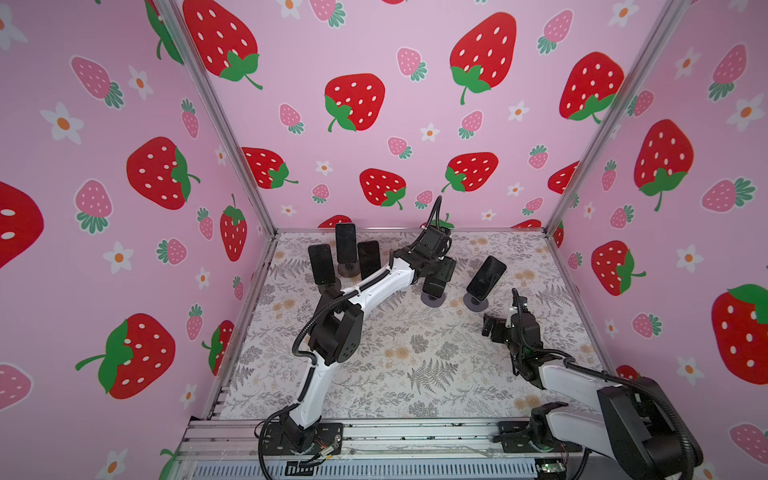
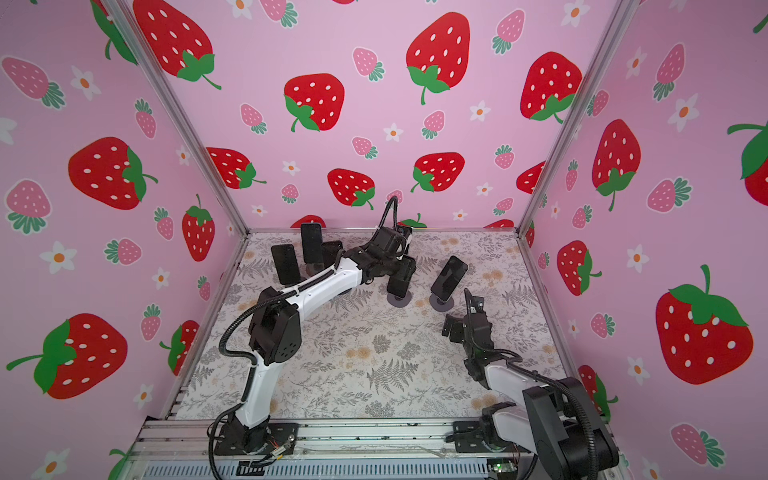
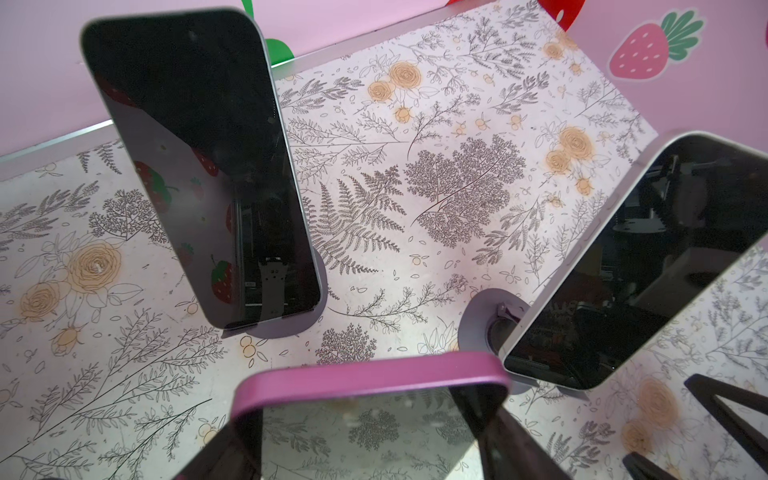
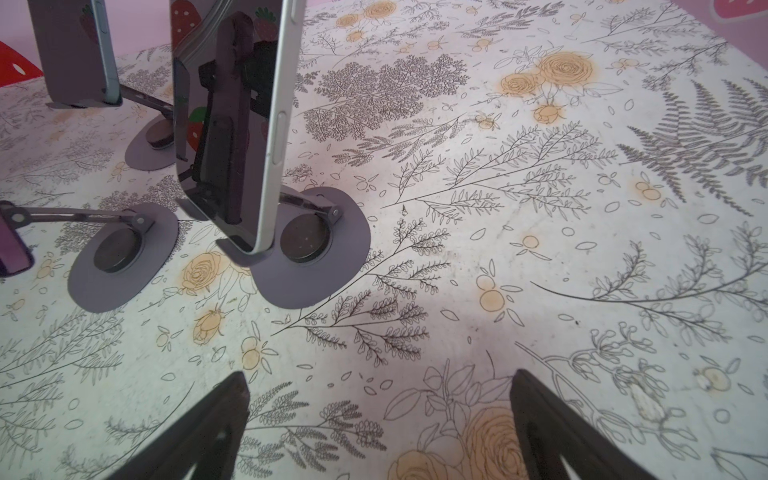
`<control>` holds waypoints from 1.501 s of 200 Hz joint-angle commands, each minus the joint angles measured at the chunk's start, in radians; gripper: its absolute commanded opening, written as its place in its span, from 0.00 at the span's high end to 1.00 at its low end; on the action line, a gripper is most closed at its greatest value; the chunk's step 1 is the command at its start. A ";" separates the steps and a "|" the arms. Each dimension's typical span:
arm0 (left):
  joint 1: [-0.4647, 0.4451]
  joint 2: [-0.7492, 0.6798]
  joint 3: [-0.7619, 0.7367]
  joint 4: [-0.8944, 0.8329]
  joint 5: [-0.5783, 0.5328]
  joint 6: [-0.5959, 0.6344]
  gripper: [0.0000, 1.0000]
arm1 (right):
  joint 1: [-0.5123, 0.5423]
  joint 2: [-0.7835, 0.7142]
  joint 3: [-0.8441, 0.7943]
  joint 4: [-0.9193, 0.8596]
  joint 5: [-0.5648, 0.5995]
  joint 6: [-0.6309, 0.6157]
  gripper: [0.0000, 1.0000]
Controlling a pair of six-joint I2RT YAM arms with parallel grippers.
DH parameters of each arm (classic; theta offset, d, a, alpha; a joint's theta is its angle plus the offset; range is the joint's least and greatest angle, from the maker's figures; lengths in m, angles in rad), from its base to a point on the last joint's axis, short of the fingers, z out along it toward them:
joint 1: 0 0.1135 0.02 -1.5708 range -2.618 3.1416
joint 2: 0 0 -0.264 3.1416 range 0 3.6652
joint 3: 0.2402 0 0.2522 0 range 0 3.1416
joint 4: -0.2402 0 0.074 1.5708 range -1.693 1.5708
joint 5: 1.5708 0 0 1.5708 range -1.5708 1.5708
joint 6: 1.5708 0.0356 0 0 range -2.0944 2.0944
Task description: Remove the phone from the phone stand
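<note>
On the floral-printed tabletop (image 1: pixel 415 374), the biggest hazard we see is the white-and-black left arm (image 1: pixel 382 282) itself. Its forearm passes just in front of three dark phones (image 1: pixel 345 245) propped at the back left, so we judge that a wide swing on the way out could knock them over. The right gripper (image 4: pixel 380 376) hangs spread and empty, near but clear of a silver-edged phone (image 1: pixel 485 277) on its own stand, so nothing pins any base down. The left gripper (image 3: pixel 368 449) is pressed onto the two long sides of the magenta-cased phone (image 3: pixel 370 376) with a dark glossy screen. That phone sits mid-tabletop on a lilac-grey phone stand (image 1: pixel 432 300) with a round flat base. If the cradle clings, we expect the light stand to rise or skid with the phone and tip toward the silver-edged neighbour just beside it. The hold is high on slick sides, so a slip is possible too. The phone stands close to upright, its long axis running from the stand up into the gripper. Its short top edge is uppermost, and as far as the top views show, the screen faces the front of the cell.
</note>
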 commanded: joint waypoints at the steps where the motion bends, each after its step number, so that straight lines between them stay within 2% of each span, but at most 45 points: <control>1: -0.005 -0.075 0.033 -0.037 -0.030 0.025 0.24 | 0.006 0.010 0.030 -0.009 0.020 0.016 0.00; 71: -0.005 -0.159 -0.030 -0.038 -0.052 0.034 0.24 | 0.006 0.010 0.030 -0.010 0.023 0.017 0.00; 140: -0.005 -0.175 -0.048 -0.019 -0.041 0.032 0.25 | 0.007 0.007 0.028 -0.010 0.024 0.017 0.00; 300: -0.005 -0.065 -0.043 0.027 -0.006 0.029 0.25 | 0.008 0.010 0.031 -0.013 0.027 0.019 0.00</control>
